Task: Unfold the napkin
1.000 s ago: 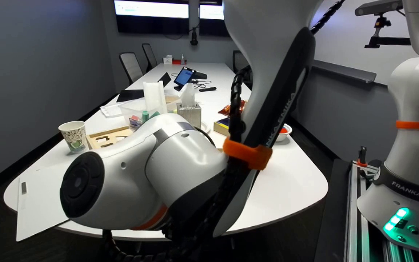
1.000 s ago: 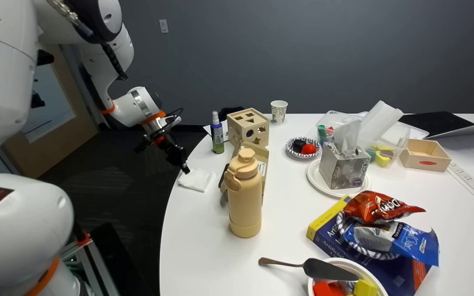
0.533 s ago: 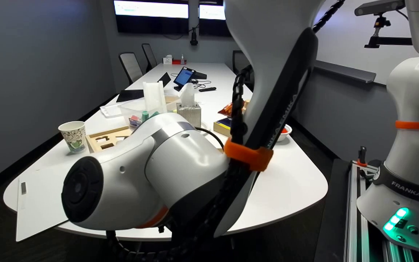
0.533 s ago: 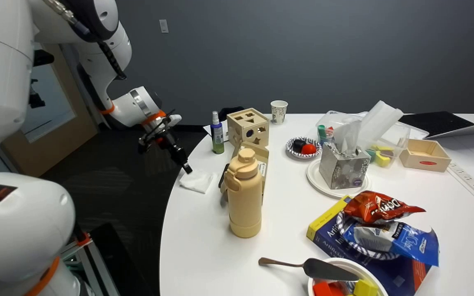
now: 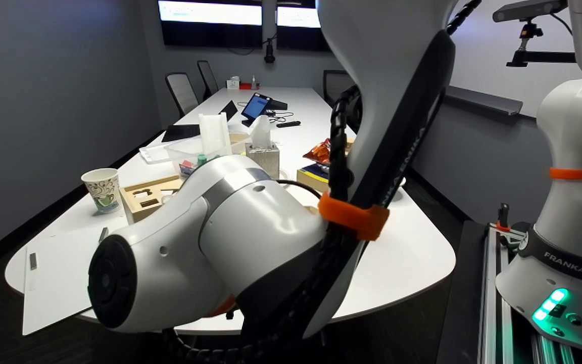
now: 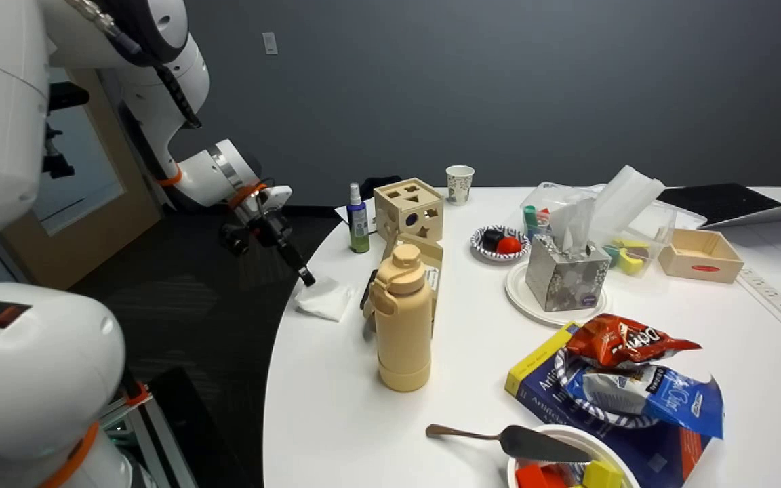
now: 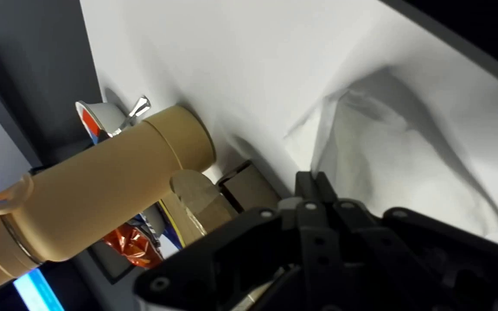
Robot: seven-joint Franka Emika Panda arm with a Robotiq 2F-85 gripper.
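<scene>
Fingertips [image 7: 304,184], black and slim, pinch the thin white paper napkin [image 7: 394,166], which a hard tug could tear

In an exterior view I see the napkin [image 6: 326,301] on the table [image 6: 326,407] left of the flask [image 6: 404,332], the sprayer [image 6: 358,227] behind both, and to their right the tissue box [image 6: 562,283] on a plate [image 6: 519,297].

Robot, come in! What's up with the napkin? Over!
Gripper shut on the napkin, at an edge. Partly lifted, not yet spread flat. Tan bottle nearby, not touching it, probably not in the way.
</scene>
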